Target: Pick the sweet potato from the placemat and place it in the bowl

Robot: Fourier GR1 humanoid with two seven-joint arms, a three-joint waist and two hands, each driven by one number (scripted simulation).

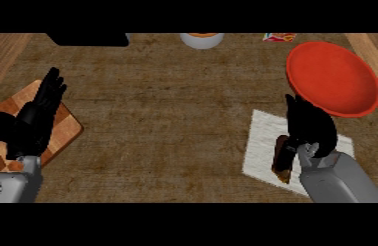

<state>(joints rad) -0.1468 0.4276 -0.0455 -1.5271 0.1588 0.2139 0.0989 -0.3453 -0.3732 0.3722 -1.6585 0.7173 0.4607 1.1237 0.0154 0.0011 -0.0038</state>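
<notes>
Right hand (311, 127): you see it over the white placemat (260, 140), dark against the cloth; you cannot tell whether it is closed or spread.
Sweet potato (281, 157): brown, lying on the placemat, lengthwise toward you, right against the right hand's left side near the wrist.
Bowl (325, 70): red, at your far right, just beyond the placemat; nothing in it.
Left hand (35, 117): resting at your left edge, fingers straight and pointing away, over a wooden cutting board (66, 130).
Far edge: a white cup (201, 40), a red-and-yellow packet (279, 37), a black object (88, 39).
</notes>
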